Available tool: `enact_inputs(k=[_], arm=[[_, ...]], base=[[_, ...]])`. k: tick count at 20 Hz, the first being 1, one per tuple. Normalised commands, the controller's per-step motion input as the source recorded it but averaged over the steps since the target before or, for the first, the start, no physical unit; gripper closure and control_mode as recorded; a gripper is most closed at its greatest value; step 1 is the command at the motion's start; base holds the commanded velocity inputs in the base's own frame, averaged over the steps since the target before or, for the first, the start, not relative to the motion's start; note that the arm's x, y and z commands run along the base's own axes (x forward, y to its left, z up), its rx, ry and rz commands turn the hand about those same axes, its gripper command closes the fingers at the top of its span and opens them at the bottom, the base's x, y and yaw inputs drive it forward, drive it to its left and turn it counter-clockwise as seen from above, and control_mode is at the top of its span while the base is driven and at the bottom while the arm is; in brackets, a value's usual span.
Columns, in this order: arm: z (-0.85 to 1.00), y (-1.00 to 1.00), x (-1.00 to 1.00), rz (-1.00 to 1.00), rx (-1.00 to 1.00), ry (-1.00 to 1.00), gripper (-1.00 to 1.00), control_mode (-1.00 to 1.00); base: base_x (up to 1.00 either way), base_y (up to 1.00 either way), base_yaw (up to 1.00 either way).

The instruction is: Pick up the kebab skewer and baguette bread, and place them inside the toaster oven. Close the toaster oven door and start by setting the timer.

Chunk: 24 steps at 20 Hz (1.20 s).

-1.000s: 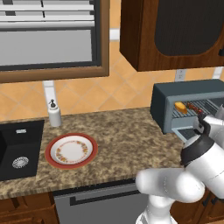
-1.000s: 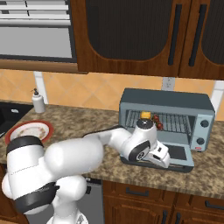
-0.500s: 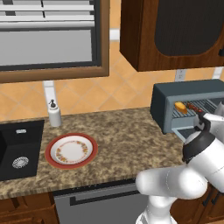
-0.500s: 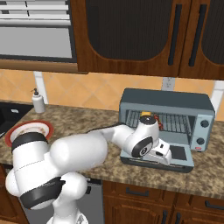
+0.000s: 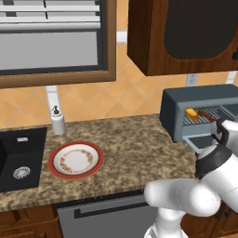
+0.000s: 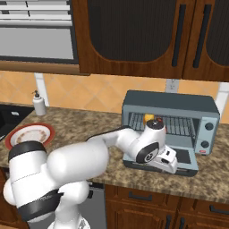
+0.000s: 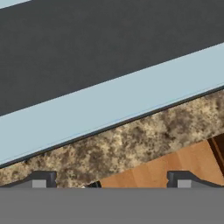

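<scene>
The grey-blue toaster oven stands on the counter with its door folded down flat. On the wire rack inside lie the golden baguette bread and, just right of it, the dark red kebab skewer. In the right base view the baguette peeks out behind my wrist. My gripper hangs low over the door's front part. In the hand view my gripper is open and holds nothing. It looks at the door's dark glass and its pale blue frame, close above the front edge.
Two round knobs sit on the oven's right panel. A red-rimmed plate, a soap bottle and a black sink lie to the left. The granite counter's front edge runs just beyond the door. Dark cabinets hang above.
My hand has shifted slightly right and down over the open door. The jaws stay wide apart, and the bread and skewer have not moved.
</scene>
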Motion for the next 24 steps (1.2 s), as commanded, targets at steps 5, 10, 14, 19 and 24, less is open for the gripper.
enact_inputs(k=[5, 10, 14, 19, 24], arm=[[-0.15, 0.09, 0.02, 0.00, 0.00, 0.00, -1.00, -1.00], [-0.30, 0.03, 0.00, 0.00, 0.00, 0.00, -1.00, -1.00], [-0.29, 0.05, 0.04, 0.00, 0.00, 0.00, -1.00, -1.00], [-0.26, 0.16, 0.14, 0.02, 0.00, 0.00, -1.00, -1.00], [-0.26, 0.09, 0.14, 0.00, 0.00, 0.00, -1.00, -1.00]], base=[[0.00, 0.00, 0.00], [0.00, 0.00, 0.00], [0.00, 0.00, 0.00], [0.00, 0.00, 0.00], [0.00, 0.00, 0.00]])
